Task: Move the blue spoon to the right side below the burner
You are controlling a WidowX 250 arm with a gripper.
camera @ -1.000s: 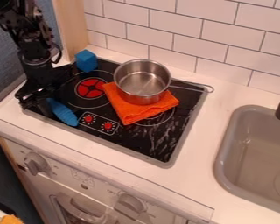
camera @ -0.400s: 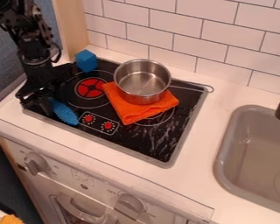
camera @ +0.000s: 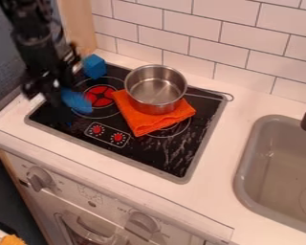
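Clamping one end of the blue spoon (camera: 78, 101), the gripper (camera: 57, 99) holds it over the stovetop (camera: 140, 156). The spoon juts out to the gripper's right, by the red burner (camera: 100, 96). Farther right of the gripper, a metal pot (camera: 155, 91) sits on an orange cloth (camera: 145, 125).

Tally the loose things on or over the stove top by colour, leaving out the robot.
Blue: 2 (spoon, block)
Orange: 1 (cloth)
Silver: 1 (pot)
Total: 4
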